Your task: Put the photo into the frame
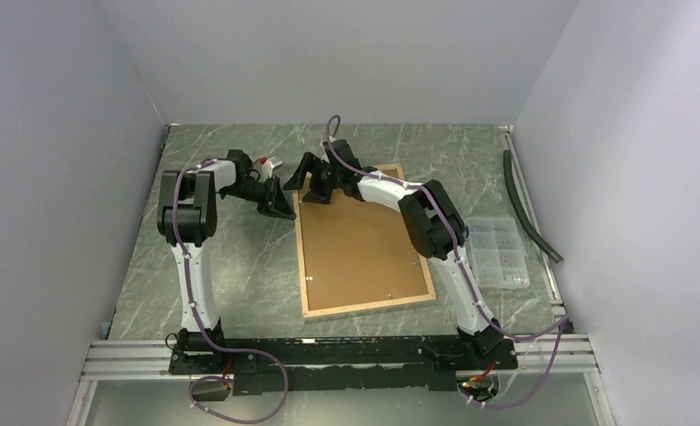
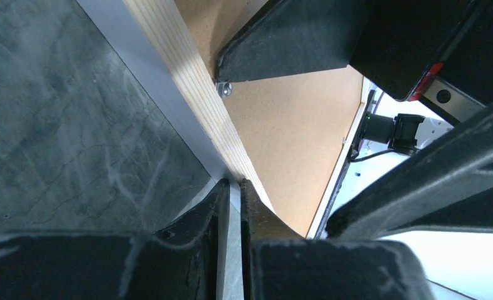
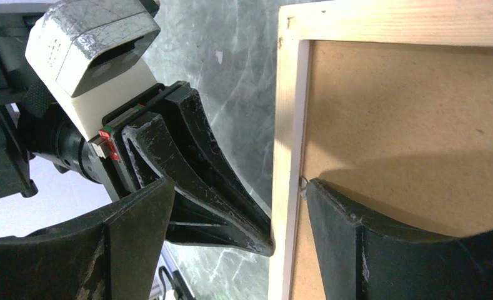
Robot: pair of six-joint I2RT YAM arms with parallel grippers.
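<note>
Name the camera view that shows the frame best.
Top external: the frame lies back-up, almost its whole outline visible. Left wrist shows only one wooden rail close up; right wrist shows one corner.

Clear compartment box (image 1: 497,251), black hose (image 1: 528,206)

Frame (image 1: 369,303) back is pale natural wood with a white inner lip; the backing board (image 1: 359,253) in it is plain mid-brown. Table (image 1: 239,266) is dark grey-green marble pattern, white veins. Left arm (image 1: 191,266) and right arm (image 1: 461,275) are white with black joints and purple cables; left gripper (image 1: 286,210) and right gripper (image 1: 306,191) are black.
</note>
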